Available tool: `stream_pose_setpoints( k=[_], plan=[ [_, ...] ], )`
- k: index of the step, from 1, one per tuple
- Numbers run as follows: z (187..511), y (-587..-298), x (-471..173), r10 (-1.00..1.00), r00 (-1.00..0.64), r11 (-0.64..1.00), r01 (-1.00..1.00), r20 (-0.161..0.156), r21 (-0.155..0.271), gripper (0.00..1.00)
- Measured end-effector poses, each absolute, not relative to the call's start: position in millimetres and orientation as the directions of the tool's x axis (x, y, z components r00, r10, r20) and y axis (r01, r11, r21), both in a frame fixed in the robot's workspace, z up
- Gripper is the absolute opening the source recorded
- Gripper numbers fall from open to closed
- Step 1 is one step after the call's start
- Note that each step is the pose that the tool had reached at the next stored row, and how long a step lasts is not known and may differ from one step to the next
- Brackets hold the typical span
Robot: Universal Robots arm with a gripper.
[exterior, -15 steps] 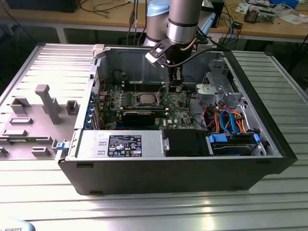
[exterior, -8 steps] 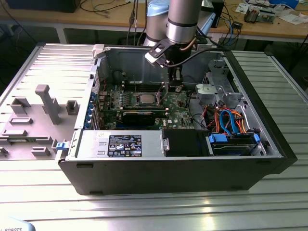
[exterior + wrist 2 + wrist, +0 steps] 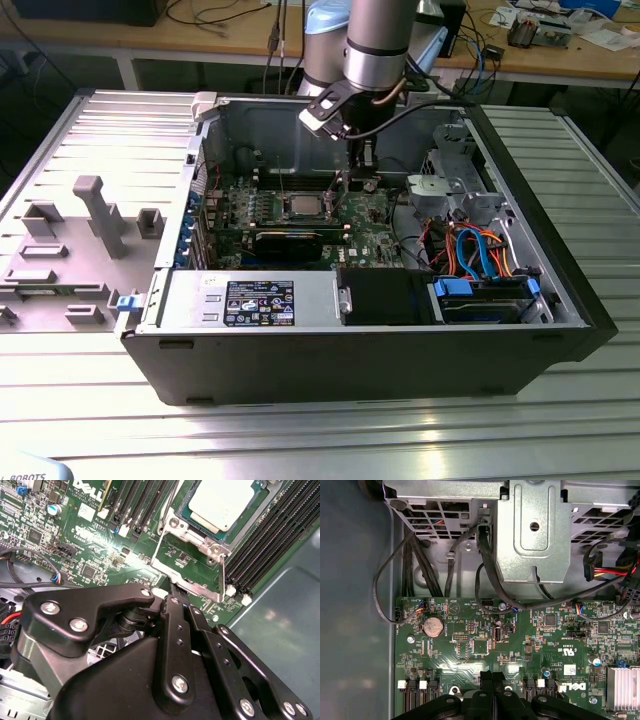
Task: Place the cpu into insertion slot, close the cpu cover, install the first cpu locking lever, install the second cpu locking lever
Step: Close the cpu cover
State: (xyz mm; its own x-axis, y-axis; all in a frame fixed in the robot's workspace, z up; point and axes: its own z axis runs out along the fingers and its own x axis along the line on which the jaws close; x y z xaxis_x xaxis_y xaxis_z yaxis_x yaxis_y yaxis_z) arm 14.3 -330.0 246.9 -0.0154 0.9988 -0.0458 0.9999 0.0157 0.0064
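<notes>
Exterior view first: you see the open case (image 3: 350,360) lying on a ribbed metal table (image 3: 320,430), with the arm (image 3: 375,45) coming down into it from the far side. The gripper (image 3: 357,165) hangs over the green board (image 3: 375,225), just to the right of the slot (image 3: 326,206). The cpu (image 3: 303,205) lies flat in that slot, silvery top up, and nothing is gripping it. Nearer you, a long black card (image 3: 290,242) crosses the board, and a grey box with a label (image 3: 255,300) sits against the case's front wall. Blue and orange cables (image 3: 475,250) curl at the exterior view's right.

Look at the second wrist view and you find the cpu (image 3: 224,502) seated, with the cover (image 3: 202,536) lying as a silver frame around it. Black memory slots (image 3: 140,505) run along both sides. The gripper (image 3: 175,587) has its two narrow fingers (image 3: 176,610) pressed together with no gap you can make out. Their tip sits right at a thin silver lever (image 3: 192,586) that runs past the cover's corner. You cannot tell whether the tip touches the lever, nor whether the lever is latched.

Turn to the first wrist view and the gripper (image 3: 492,676) again shows its fingers closed against each other, poised over the board. Beyond them you see a coin battery (image 3: 433,626), black cables (image 3: 485,555) looping down, and a grey metal cage (image 3: 530,535).
</notes>
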Motion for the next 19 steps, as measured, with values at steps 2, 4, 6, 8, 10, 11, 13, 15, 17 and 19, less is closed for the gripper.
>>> stream_pose_setpoints(
  k=[2,4,6,8,10,11,13,15,17,19],
  plan=[
    [246.9,-330.0,13.7,0.999,-0.015,0.016,1.0,-0.046,0.006,0.11],
    [246.9,-330.0,13.1,0.999,-0.015,0.016,1.0,-0.046,0.006,0.11],
    [246.9,-330.0,12.7,0.999,-0.015,0.016,1.0,-0.046,0.006,0.11],
    [246.9,-330.0,12.2,0.999,-0.015,0.016,1.0,-0.046,0.006,0.11],
    [246.9,-330.0,11.6,0.999,-0.015,0.016,1.0,-0.046,0.006,0.11],
    [246.9,-330.0,11.2,0.999,-0.015,0.016,1.0,-0.046,0.006,0.11],
    [246.9,-330.0,10.6,0.999,-0.015,0.016,1.0,-0.046,0.006,0.11],
    [246.9,-330.0,9.8,0.999,-0.015,0.016,1.0,-0.046,0.006,0.11],
    [246.9,-330.0,9.3,0.999,-0.015,0.016,1.0,-0.046,0.006,0.11],
    [246.9,-330.0,8.5,0.999,-0.015,0.016,1.0,-0.046,0.006,0.11]
  ],
)
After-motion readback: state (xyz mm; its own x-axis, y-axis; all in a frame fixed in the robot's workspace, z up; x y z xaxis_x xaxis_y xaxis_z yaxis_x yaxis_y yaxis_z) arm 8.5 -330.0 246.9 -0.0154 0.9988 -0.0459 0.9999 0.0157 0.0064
